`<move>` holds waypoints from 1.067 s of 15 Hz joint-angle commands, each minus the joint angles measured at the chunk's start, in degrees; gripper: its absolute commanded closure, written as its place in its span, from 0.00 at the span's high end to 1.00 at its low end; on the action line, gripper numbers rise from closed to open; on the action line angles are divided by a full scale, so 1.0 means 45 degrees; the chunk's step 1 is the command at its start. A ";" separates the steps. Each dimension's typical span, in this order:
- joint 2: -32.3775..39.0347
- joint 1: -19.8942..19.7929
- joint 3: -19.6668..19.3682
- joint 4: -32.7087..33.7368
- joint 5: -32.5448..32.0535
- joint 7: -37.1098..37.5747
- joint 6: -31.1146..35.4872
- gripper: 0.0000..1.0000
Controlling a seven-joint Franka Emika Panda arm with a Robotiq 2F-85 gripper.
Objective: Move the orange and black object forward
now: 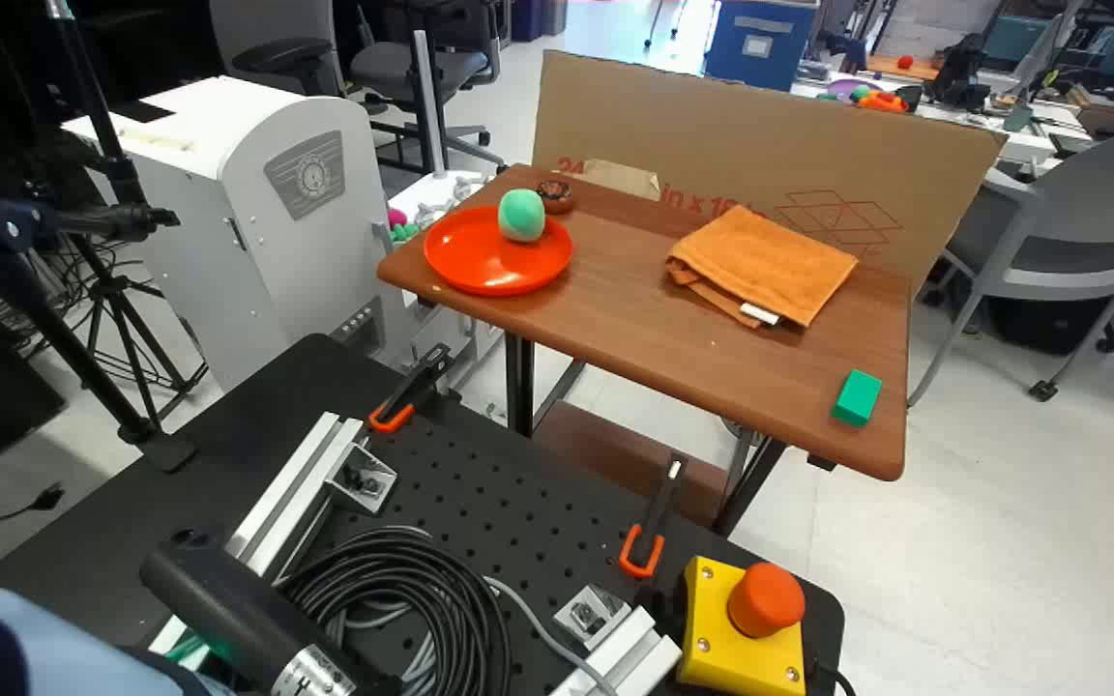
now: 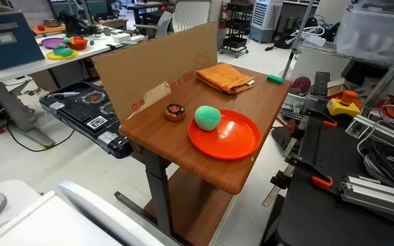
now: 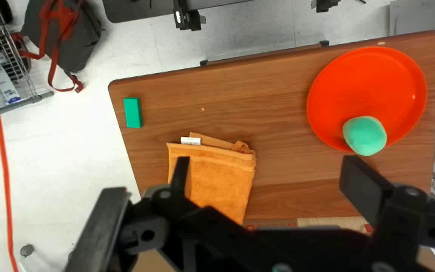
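Note:
The flat orange rectangle is a folded orange cloth [image 1: 760,261] on the brown table. It also shows in an exterior view [image 2: 224,78] and in the wrist view [image 3: 217,177]. It has a white tag; I see no black strip on it. A small round orange-brown object with a black top [image 2: 174,112] stands near the green ball; it also shows in an exterior view [image 1: 555,196]. It does not show in the wrist view. My gripper [image 3: 266,162] is open and empty above the table, its left finger over the cloth in the picture. Neither exterior view shows the gripper.
A round red-orange plate [image 1: 470,266] holds a green ball [image 1: 521,215]. A green block [image 1: 857,397] lies near a table corner. A cardboard panel [image 1: 673,126] stands along one long table edge. A black perforated bench [image 1: 518,503] with clamps and a yellow stop button box [image 1: 721,628] stands opposite.

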 commanded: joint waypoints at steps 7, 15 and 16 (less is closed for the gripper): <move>0.0648 0.0256 -0.0132 0.0298 -0.0018 0.0125 -0.0157 1.00; 0.5260 0.1342 0.0028 0.3210 0.1391 -0.0179 0.1866 1.00; 0.5962 0.1489 0.0018 0.3716 0.1315 -0.0163 0.2065 1.00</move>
